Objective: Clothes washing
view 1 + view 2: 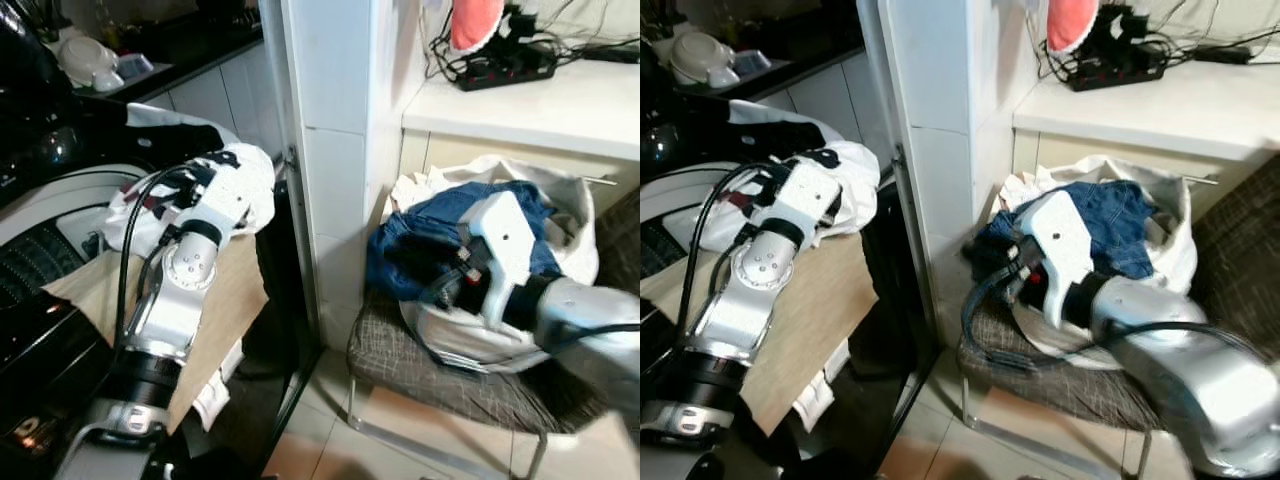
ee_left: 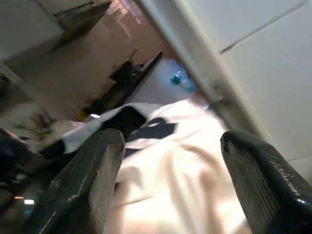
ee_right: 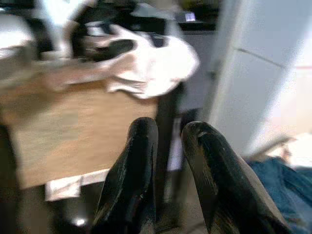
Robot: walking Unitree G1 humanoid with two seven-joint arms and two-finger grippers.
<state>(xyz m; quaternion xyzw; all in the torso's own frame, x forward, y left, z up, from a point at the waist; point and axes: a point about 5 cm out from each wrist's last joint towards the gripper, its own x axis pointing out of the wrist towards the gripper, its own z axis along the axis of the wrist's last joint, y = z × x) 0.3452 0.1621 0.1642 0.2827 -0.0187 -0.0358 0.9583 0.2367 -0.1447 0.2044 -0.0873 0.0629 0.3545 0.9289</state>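
From the head cameras: the robot is standing in a cramped laundry corner; a white tiled pillar [image 1: 335, 150] is splitting the scene; the washing machine [image 1: 40, 250] is sitting on the robot's left with a beige board in front of it and a white garment [image 1: 235, 180] with dark patches piled on top; the left gripper [image 1: 215, 170] is hovering right over that garment. To the right, a white laundry bag [image 1: 570, 230] is slumping on a grey chair [image 1: 400, 360] under a white counter [image 1: 560, 105] carrying a power strip [image 1: 505, 65]; blue jeans [image 1: 430, 235] are spilling out of the bag, and the right arm [image 1: 1080, 270] is reaching across them.

Left wrist view: the two black fingers [image 2: 92, 175] are spread wide apart, holding nothing; the white garment is lying just below them, next to the pillar.

Right wrist view: the fingers [image 3: 136, 165] are nearly together with only a thin gap, nothing pinched between them; the machine, board and garment are sitting beyond, jeans at the corner.
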